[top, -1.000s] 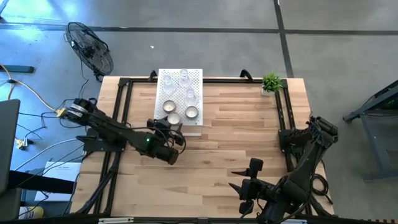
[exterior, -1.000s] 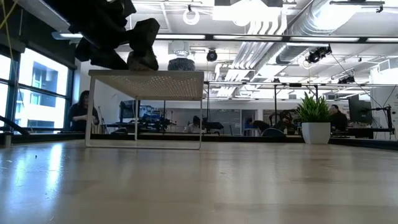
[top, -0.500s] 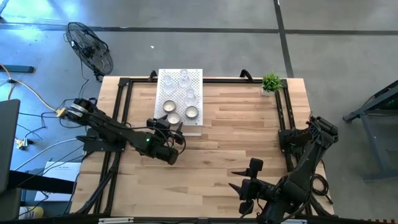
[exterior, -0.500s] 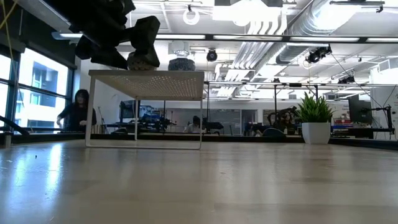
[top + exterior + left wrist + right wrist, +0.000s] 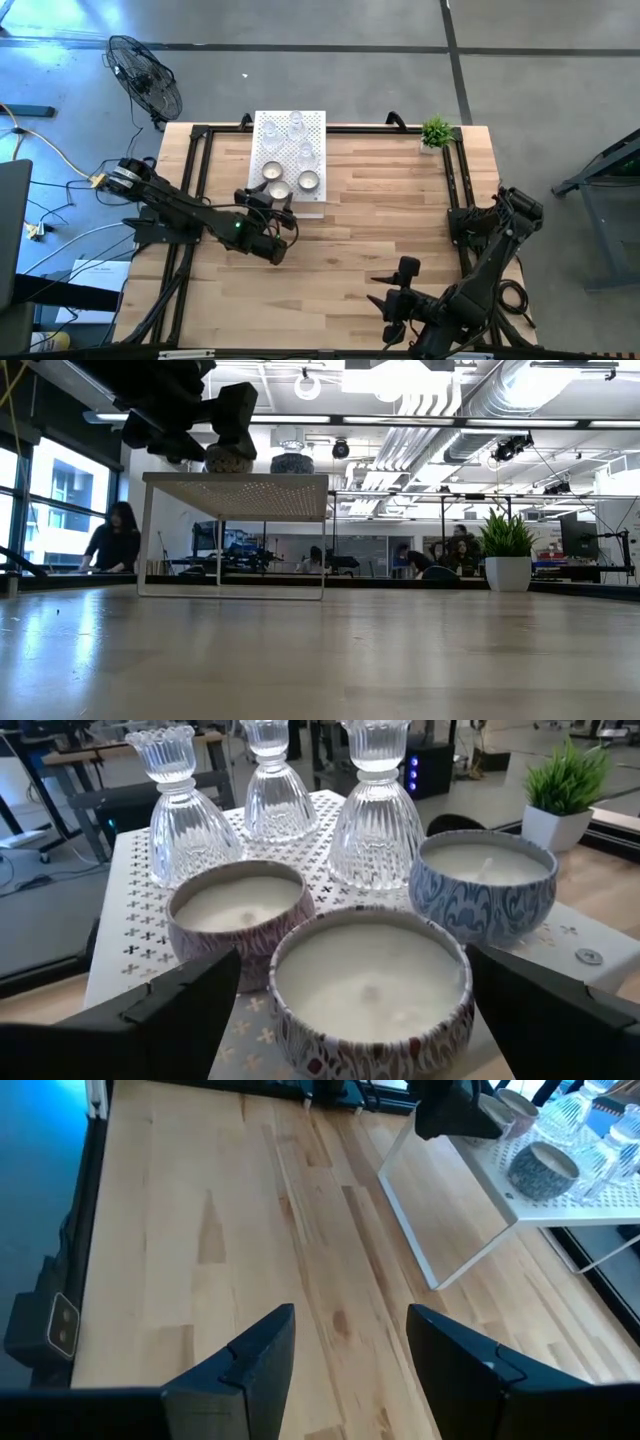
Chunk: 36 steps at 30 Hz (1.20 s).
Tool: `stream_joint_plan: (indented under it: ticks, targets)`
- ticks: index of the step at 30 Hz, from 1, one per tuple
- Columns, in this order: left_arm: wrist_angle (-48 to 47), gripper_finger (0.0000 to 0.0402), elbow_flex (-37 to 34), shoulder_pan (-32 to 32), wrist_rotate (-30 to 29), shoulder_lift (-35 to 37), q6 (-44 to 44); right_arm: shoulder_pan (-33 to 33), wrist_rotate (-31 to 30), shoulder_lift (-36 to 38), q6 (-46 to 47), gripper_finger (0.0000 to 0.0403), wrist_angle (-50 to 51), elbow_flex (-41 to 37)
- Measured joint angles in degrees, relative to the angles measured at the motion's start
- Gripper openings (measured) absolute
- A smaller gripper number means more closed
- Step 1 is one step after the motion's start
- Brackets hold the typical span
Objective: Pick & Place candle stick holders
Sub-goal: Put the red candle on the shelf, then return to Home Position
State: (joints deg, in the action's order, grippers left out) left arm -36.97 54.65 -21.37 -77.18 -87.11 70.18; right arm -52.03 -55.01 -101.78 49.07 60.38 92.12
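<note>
A white perforated box [image 5: 288, 160] stands at the table's far left. On its top are three clear glass holders [image 5: 270, 795] and three round tin cups with white centres. The nearest tin [image 5: 370, 985] sits at the box's near edge and also shows in the high view [image 5: 279, 189]. My left gripper [image 5: 352, 965] is open and level with one finger on each side of that tin; it shows in the high view [image 5: 272, 203] too. My right gripper [image 5: 350, 1370] is open and empty near the table's near edge [image 5: 376, 288]. My left gripper comes level from the table's near side, with one finger [image 5: 180, 1010] on each side of the nearest tin. The tin stands upright on the box top. I cannot tell whether the fingers touch it.
A second tin [image 5: 235, 915] and a blue-patterned tin [image 5: 485, 885] stand close behind the nearest one. A small green potted plant [image 5: 436, 132] is at the far right. A black frame [image 5: 195, 180] runs along the table's left and right sides. Bare wood lies between the arms.
My left gripper has edged a little toward the box, and its fingers have levelled out around the nearest tin. The tin has stayed on the box top.
</note>
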Motion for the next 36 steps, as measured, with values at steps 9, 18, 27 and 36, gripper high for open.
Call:
stream_joint_plan:
  ticks: [9, 18, 27, 36]
  targets:
    - [-0.1, 0.0376, 0.5, 0.0, -1.4, 0.0, -0.5, 0.0, 0.3, 0.0, -0.2, 0.0188, -0.2, -0.1]
    - [0.0, 0.0376, 7.9, 0.0, -1.6, 0.0, -13.2, 0.0, 0.5, 0.0, -0.5, 0.0188, -0.1, -0.1]
    - [-0.7, 0.0376, 17.3, -0.8, 2.1, 0.0, -27.1, -0.1, 2.3, 0.0, -0.1, 0.0188, -0.2, -0.1]
    - [-4.8, 0.0376, 21.9, -10.0, 13.9, 0.0, -32.4, -0.2, 5.1, 0.0, 0.0, 0.0188, -0.3, -0.1]
